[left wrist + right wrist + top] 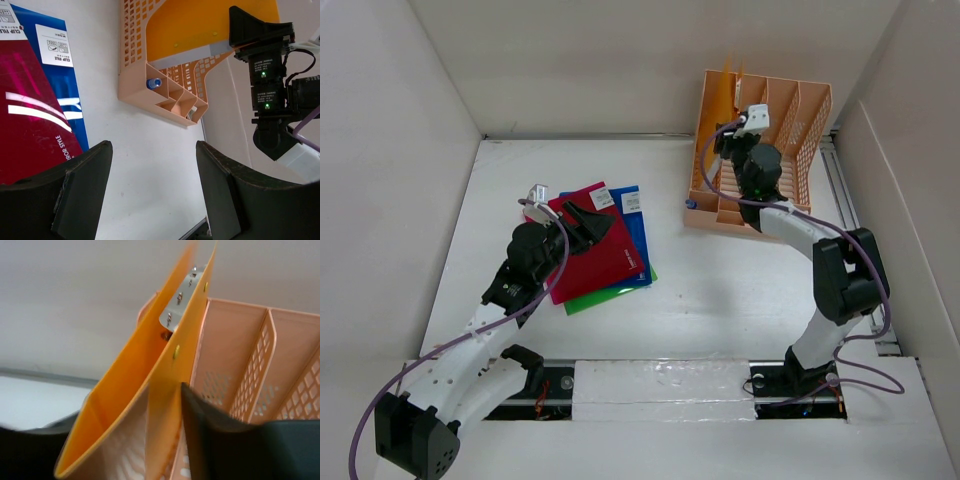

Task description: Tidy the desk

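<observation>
White walled worktop (720, 300). Left arm (485, 335) high over red folder (590, 262), left fingers (588, 225) spread wide, empty. Right arm (840, 270) bent over peach rack (805, 125), right fingers (727, 140) opening around upright orange folder (125, 405).

The red clip file (588, 250) gleams, glossy plastic. The orange clip file (150, 390) is smooth, softly shiny plastic with a bright metal clamp (182, 297). The peach file rack (810, 135) is matt perforated plastic, and the white table (720, 290) is matt.

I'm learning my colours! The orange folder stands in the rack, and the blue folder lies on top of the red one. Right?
Not quite: the red folder lies on top of the blue folder, as the top view shows. The orange folder does stand in the rack.
</observation>
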### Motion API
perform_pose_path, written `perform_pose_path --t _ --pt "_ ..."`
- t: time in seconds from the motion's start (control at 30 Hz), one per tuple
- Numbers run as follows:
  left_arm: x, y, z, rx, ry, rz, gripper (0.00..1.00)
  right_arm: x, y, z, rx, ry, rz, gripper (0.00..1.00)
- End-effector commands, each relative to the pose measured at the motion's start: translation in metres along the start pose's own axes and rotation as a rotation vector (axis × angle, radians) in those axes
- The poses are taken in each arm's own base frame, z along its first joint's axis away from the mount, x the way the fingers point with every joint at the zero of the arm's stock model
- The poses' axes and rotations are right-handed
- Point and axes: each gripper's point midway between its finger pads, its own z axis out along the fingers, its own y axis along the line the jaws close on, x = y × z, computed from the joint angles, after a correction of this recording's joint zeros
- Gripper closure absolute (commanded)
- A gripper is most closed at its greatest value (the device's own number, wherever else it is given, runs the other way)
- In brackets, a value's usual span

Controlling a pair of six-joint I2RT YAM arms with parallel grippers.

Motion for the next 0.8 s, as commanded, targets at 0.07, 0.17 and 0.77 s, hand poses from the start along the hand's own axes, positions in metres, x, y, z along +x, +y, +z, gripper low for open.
perform_pose_path --t 0.07,0.17,0.77 --pt "-0.006 -0.007 0.000 0.036 -0.023 0.003 0.36 -0.049 -0.006 0.001 0.027 -0.034 0.131 0.33" --pt "-0.007 -0.006 -0.001 0.027 -0.032 0.001 0.36 -0.059 -0.003 0.000 0.016 -0.005 0.174 0.23" --pt "-0.004 0.063 -0.003 -0.237 -0.126 -0.067 0.62 0.028 0.182 -0.102 -0.397 0.414 0.506 1.00"
